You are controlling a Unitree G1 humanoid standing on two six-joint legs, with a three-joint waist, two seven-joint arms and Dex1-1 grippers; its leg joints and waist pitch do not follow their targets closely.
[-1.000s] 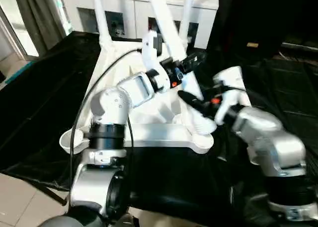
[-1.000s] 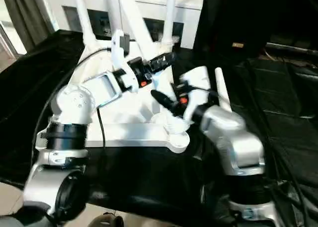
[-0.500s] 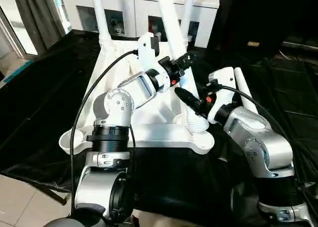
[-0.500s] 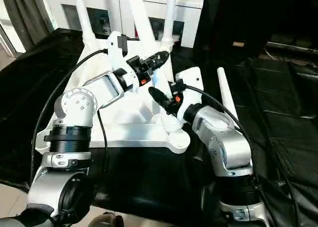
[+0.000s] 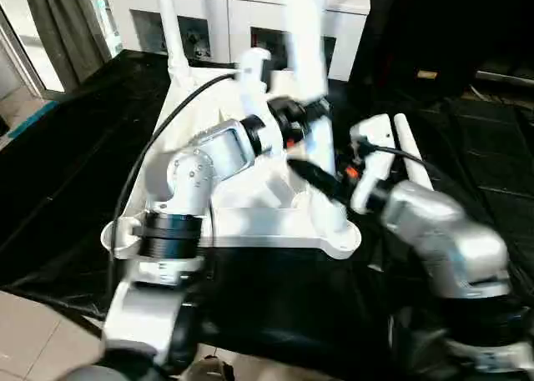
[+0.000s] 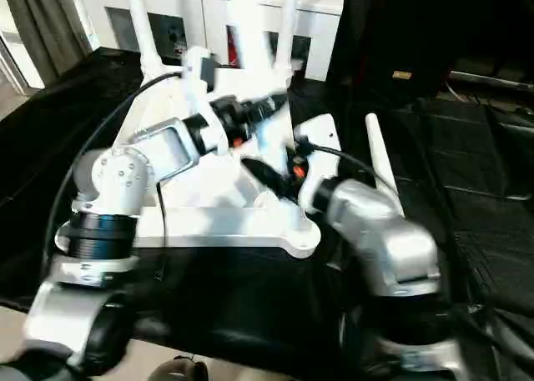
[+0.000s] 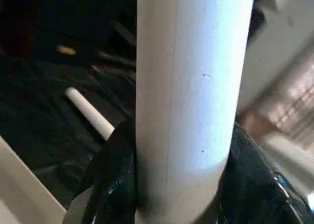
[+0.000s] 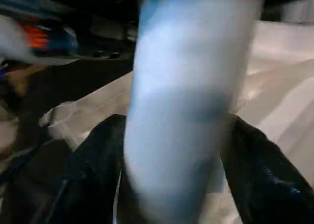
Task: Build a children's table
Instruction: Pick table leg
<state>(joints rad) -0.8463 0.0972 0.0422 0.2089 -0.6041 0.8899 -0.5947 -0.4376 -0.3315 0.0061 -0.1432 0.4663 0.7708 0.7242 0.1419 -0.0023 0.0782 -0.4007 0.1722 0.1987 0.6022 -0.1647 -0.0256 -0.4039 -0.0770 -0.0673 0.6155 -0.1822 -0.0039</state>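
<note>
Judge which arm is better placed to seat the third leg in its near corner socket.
Left, probably. The left gripper has its jaws on both sides of the third leg, higher on the shaft. The right gripper straddles the same leg lower, near the tabletop, better suited to steadying the base.

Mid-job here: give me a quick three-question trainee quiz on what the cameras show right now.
1. True or false: the tabletop lies underside up on the black cloth.
2. How many legs already stand upright at the tabletop's far corners?
3. Where is the spare leg? A) lying on the cloth, right of the tabletop B) inside the cabinet C) across the tabletop
Key: 1 true; 2 two; 3 A.
</note>
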